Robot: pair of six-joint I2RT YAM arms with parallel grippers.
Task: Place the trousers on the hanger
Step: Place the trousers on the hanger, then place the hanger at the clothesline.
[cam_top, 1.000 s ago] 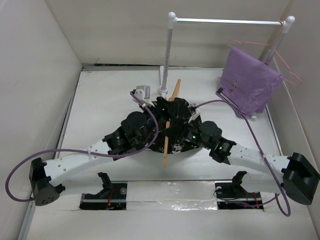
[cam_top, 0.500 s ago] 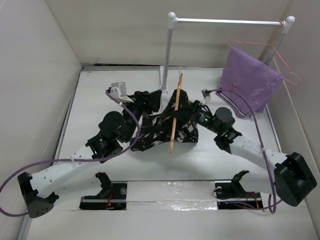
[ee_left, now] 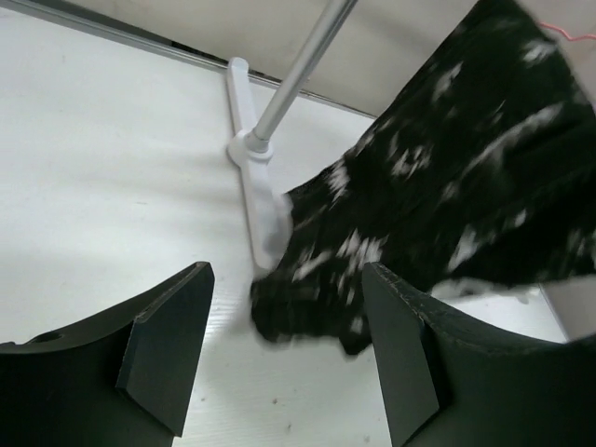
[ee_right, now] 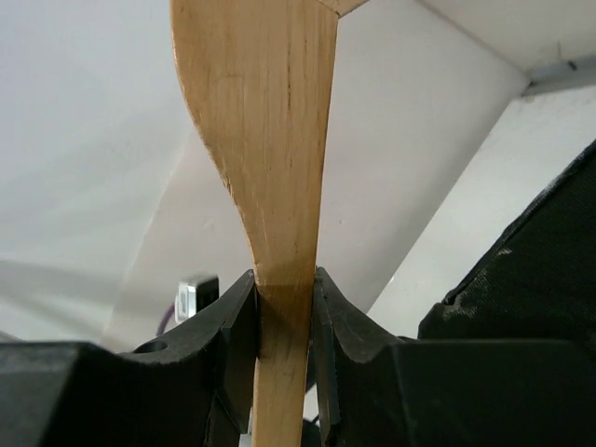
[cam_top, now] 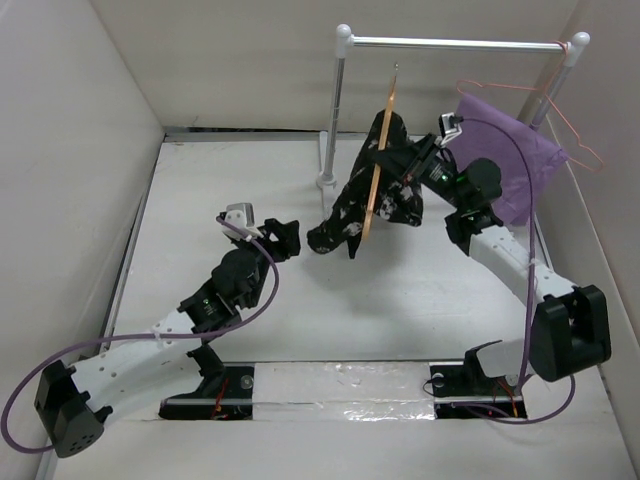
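Note:
The tan wooden hanger (cam_top: 377,170) stands nearly upright in the air below the rack's bar, hook end up. My right gripper (cam_top: 408,163) is shut on its wooden arm (ee_right: 270,121), the jaws pressed on both sides (ee_right: 284,317). The black, white-speckled trousers (cam_top: 352,212) hang draped over the hanger, and their lower end reaches down near the rack's foot (ee_left: 250,149). My left gripper (cam_top: 286,238) is open and empty, well above the table, left of the cloth. In the left wrist view the trousers (ee_left: 447,186) hang beyond the parted fingers (ee_left: 163,349).
A white clothes rack (cam_top: 455,43) stands at the back, its left pole (cam_top: 335,110) close to the hanger. A purple cloth (cam_top: 500,165) on a pink wire hanger (cam_top: 565,115) hangs at the rack's right end. White walls enclose the table (cam_top: 200,200).
My right arm has lifted the hanger and trousers off the table, up and back toward the rack. My left arm has drawn back toward the near left, away from the cloth.

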